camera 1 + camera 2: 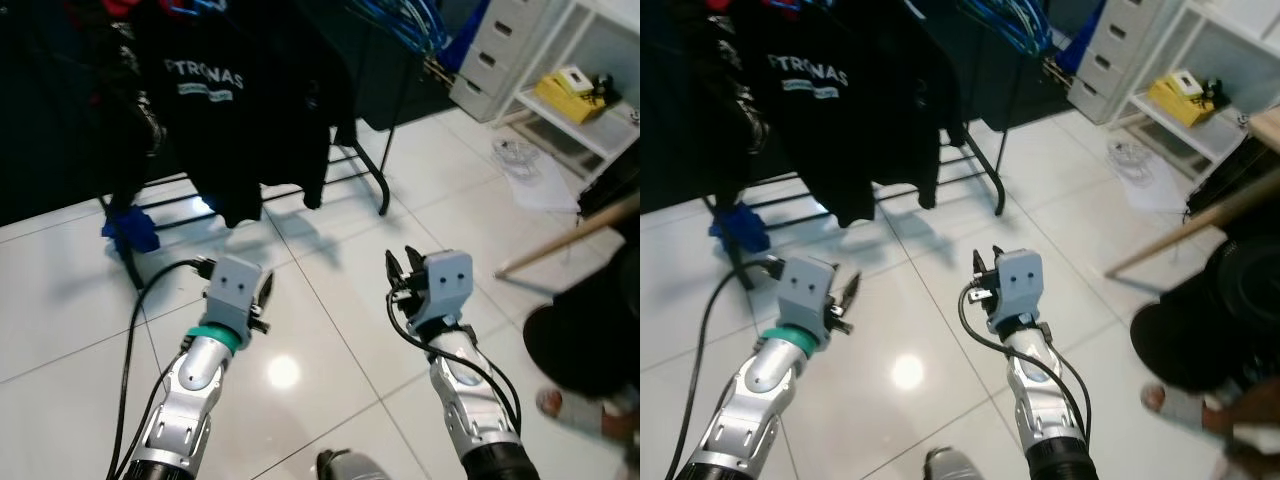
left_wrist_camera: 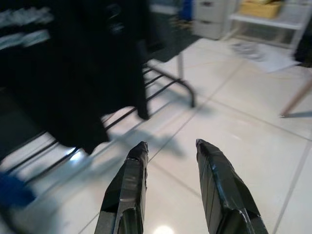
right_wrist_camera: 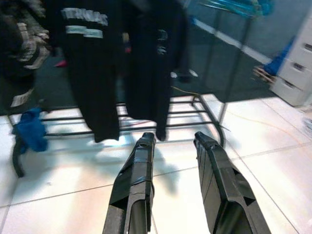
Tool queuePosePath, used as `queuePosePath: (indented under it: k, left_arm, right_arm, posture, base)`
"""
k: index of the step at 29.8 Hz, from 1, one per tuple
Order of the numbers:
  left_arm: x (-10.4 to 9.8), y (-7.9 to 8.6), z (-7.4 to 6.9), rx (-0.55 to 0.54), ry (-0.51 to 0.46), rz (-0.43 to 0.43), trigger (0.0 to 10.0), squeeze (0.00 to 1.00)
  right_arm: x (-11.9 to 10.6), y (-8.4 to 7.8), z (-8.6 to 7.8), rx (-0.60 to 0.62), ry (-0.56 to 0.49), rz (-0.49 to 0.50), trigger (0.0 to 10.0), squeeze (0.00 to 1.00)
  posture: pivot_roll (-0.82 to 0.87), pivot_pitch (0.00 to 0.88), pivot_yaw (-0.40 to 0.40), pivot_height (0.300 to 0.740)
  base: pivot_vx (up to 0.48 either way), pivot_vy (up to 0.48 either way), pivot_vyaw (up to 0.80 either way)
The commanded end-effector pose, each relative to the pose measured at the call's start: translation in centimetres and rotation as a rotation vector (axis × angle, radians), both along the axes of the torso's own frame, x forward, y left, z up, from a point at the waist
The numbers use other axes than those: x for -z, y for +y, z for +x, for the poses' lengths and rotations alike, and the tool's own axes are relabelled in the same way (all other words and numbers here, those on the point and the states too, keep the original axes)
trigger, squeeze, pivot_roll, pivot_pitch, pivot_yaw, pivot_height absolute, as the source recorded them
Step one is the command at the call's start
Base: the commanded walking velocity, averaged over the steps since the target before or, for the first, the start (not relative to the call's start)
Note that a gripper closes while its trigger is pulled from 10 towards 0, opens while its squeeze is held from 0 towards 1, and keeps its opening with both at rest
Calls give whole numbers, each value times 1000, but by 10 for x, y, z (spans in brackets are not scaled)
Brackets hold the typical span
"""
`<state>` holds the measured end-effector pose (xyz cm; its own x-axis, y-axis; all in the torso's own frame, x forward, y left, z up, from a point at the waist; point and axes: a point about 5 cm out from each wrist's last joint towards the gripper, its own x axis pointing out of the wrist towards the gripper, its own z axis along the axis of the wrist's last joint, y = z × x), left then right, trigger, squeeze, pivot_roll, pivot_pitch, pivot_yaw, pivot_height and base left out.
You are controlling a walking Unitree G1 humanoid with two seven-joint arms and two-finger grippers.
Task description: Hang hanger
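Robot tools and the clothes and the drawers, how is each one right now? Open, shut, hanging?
Left tool: open, empty, above the floor.
Right tool: open, empty, pointing at the rack.
Black T-shirt: hanging on the rack.
Clothes rack: standing upright on the tiles.
Grey drawers: shut.
Blue cloth: crumpled by the rack's foot.

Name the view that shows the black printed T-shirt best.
The right wrist view: the black printed T-shirt hangs facing the camera, lettering blurred. Both eye views show it from above at the top edge; the left wrist view blurs it more.
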<state>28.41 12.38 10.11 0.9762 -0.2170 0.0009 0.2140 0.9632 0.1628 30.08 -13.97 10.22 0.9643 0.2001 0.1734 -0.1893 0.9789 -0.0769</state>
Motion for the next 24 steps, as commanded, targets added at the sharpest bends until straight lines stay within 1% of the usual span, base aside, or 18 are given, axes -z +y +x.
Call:
queuePosePath:
  k: [1, 5, 7, 11, 13, 15, 16, 17, 18, 19, 21, 22, 24]
  left_arm:
    - [5, -4, -3, 19, 19, -1, 10000, 0]
    - [4, -4, -3, 17, 12, -2, 10000, 0]
    - [3, -3, -3, 14, 10, -2, 10000, 0]
    - [0, 3, -1, -3, -15, 29, 10000, 0]
    - [-1, 3, 0, -8, -21, 32, 10000, 0]
    - [-9, 5, 2, -29, -65, 62, 10000, 0]
    - [-9, 5, 2, -29, -65, 62, 10000, 0]
    - [-20, 8, 5, -69, -128, 90, 10000, 0]
    - [-20, 8, 5, -69, -128, 90, 10000, 0]
    - [-26, 10, 7, -101, -165, 103, 10000, 0]
    - [-33, 13, 9, -133, -200, 115, 10000, 0]
    - [-37, 13, 9, -125, -219, 128, 10000, 0]
    - [-40, 13, 9, -115, -229, 137, 10000, 0]
  right_arm:
    - [5, -3, -2, 11, 22, 5, 10000, 0]
    - [4, -3, -2, 5, 14, -11, 10000, 0]
    - [2, -1, -2, -3, 3, -22, 10000, 0]
    - [-11, 9, 1, -54, -60, -64, 10000, 0]
    - [-15, 12, 2, -64, -73, -68, 10000, 0]
    - [-29, 18, 6, -79, -119, -52, 10000, 0]
    - [-29, 18, 6, -79, -119, -52, 10000, 0]
    - [-46, 24, 12, -88, -173, -27, 10000, 0]
    - [-46, 24, 12, -88, -173, -27, 10000, 0]
    - [-55, 26, 14, -91, -202, -22, 10000, 0]
    - [-63, 28, 16, -92, -230, -19, 10000, 0]
    - [-70, 28, 18, -82, -259, -22, 10000, 0]
    - [-74, 27, 18, -73, -277, -24, 10000, 0]
  posture:
    - [-121, 29, 32, 740]
    - [-122, 30, 32, 740]
    - [-122, 30, 32, 740]
    - [-106, 25, 27, 740]
    - [-99, 23, 26, 740]
    - [-83, 20, 20, 740]
    - [-83, 20, 20, 740]
    - [-67, 17, 11, 740]
    - [-67, 17, 11, 740]
    - [-67, 17, 11, 740]
    - [-67, 17, 11, 740]
    - [-51, 16, 3, 740]
    - [-49, 18, 3, 740]
  base:
    - [0, 0, -800]
    - [0, 0, -800]
    - [0, 0, -444]
    - [0, 0, 0]
    - [0, 0, 0]
    - [0, 0, 0]
    - [0, 0, 0]
    - [0, 0, 0]
    - [0, 0, 0]
    - [0, 0, 0]
    - [0, 0, 0]
    - [0, 0, 0]
    - [0, 0, 0]
